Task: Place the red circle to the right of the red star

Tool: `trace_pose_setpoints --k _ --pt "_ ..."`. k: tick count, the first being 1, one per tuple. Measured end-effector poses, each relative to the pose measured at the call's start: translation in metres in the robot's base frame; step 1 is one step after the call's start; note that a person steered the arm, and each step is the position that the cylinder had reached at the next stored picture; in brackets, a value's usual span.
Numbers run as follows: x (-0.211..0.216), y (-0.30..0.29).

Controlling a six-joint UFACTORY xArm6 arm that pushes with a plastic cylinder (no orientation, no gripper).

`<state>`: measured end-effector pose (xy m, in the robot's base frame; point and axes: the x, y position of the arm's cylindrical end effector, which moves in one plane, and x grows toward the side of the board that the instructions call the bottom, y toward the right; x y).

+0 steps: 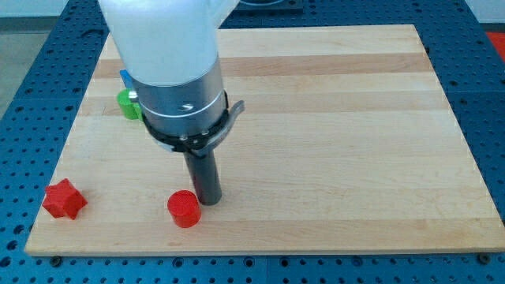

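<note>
The red circle (184, 209) lies near the bottom edge of the wooden board, left of centre. The red star (64, 199) lies at the board's bottom left corner, well to the left of the circle. My tip (208, 201) stands on the board just right of the red circle, close to touching its upper right side. The arm's white and grey body (170, 59) rises above it and hides part of the board's upper left.
A green block (129, 102) and a blue block (126, 77) sit at the upper left, partly hidden behind the arm. The wooden board (355, 142) lies on a blue perforated table.
</note>
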<state>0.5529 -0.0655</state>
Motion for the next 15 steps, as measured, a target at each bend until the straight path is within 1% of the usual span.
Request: trace_pose_setpoints --k 1,2,3,4,5,6,7,8,10,11,12,13,14,15 --pt "0.003 0.047" --pt "0.043 0.055" --pt "0.053 0.013" --pt "0.048 -0.027" --pt "0.048 -0.039" --pt "0.043 -0.013" --pt "0.019 -0.008" --pt "0.009 -0.017" --pt "0.017 -0.088" --pt "0.018 -0.104" --pt "0.025 -0.08" --pt "0.059 -0.078" --pt "0.065 -0.086" --pt "0.05 -0.104"
